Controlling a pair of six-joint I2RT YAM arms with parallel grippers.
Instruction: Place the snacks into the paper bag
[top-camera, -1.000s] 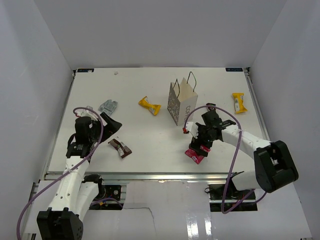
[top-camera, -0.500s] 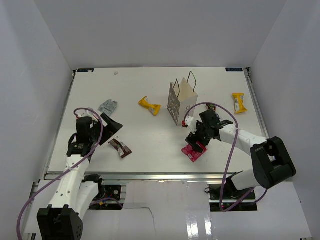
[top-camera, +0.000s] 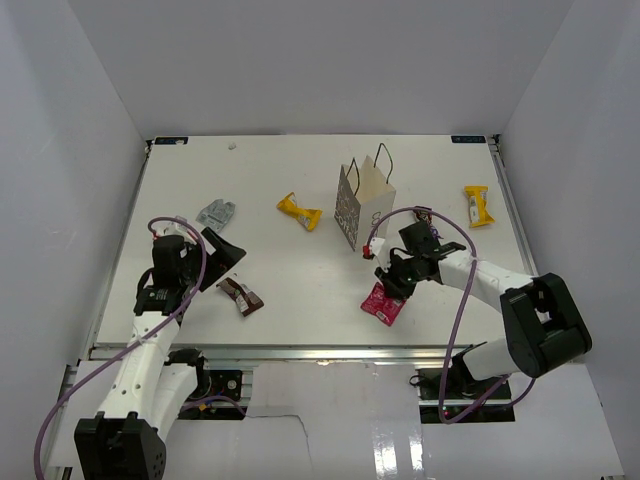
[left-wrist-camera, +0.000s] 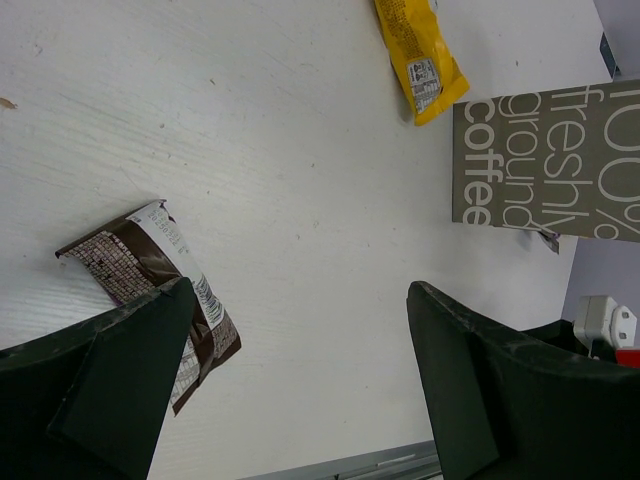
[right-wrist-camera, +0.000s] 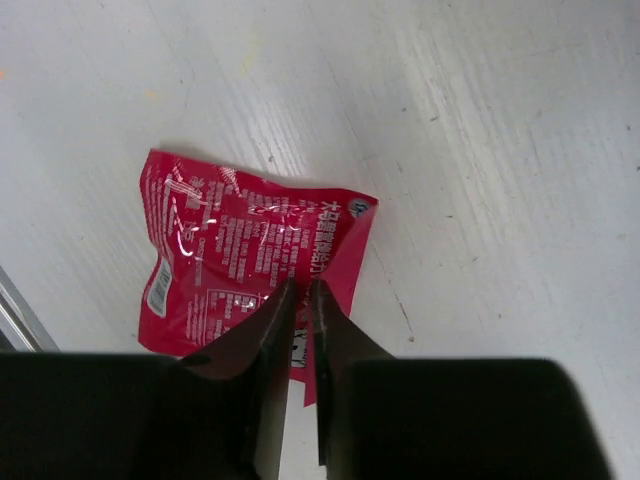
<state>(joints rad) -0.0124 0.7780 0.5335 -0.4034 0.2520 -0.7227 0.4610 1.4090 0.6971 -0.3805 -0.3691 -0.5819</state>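
My right gripper (top-camera: 393, 285) is shut on the far edge of a red-pink snack (top-camera: 381, 303), which lies crinkled on the table in front of the paper bag (top-camera: 362, 205). In the right wrist view the jaws pinch the red-pink snack (right-wrist-camera: 230, 250) at its rim, right gripper (right-wrist-camera: 302, 290). The white bag stands upright with its black cord handles up. My left gripper (top-camera: 222, 255) is open, hovering just beside a brown snack (top-camera: 240, 296). In the left wrist view the brown snack (left-wrist-camera: 140, 265) lies by the left finger of the left gripper (left-wrist-camera: 300, 300).
A yellow snack (top-camera: 299, 211) lies left of the bag and another yellow one (top-camera: 478, 205) near the right table edge. A silver-grey packet (top-camera: 216, 213) sits at the far left. The bag's lettered side (left-wrist-camera: 545, 165) shows in the left wrist view.
The right gripper has come down and shut on the red-pink snack, which has shifted slightly to the left. The left arm has hardly moved.
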